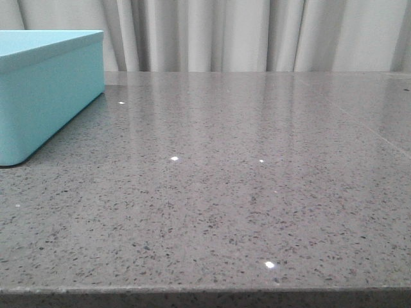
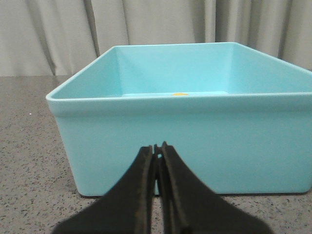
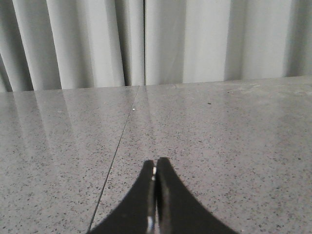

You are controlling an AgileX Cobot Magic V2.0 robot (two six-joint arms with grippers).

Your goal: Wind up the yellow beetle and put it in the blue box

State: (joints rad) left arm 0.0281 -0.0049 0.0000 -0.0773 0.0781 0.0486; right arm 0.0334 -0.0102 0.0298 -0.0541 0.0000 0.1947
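Left wrist view first: left tool [image 2: 157, 152] in the foreground, jaws pressed together, nothing between them, pointing straight at the near wall of the blue box [image 2: 185, 141]. Box standing open-topped on the grey speckled bench [image 2: 29, 161], just ahead of the tool. Over the near rim, deep inside on the floor of the box, a small sliver of yellow [image 2: 181, 93] — likely the yellow beetle's roof, though too little showing to be certain, and its long axis impossible to read from here.

Right wrist view: right tool [image 3: 156, 171] likewise closed and empty, facing bare bench and a thin seam [image 3: 117, 151] running away toward the pale curtain [image 3: 165, 44]. No box, no toy on that side.

Front view: only a corner of the box at far left, its lid-less rim below camera height, contents hidden; neither arm in sight.

So the decisive relation: box dead ahead of the left tool, well apart from the right one — left arm clearly nearer. Judging by the yellow patch, toy probably already inside; any reach for it calling for up and over the near wall, then down.
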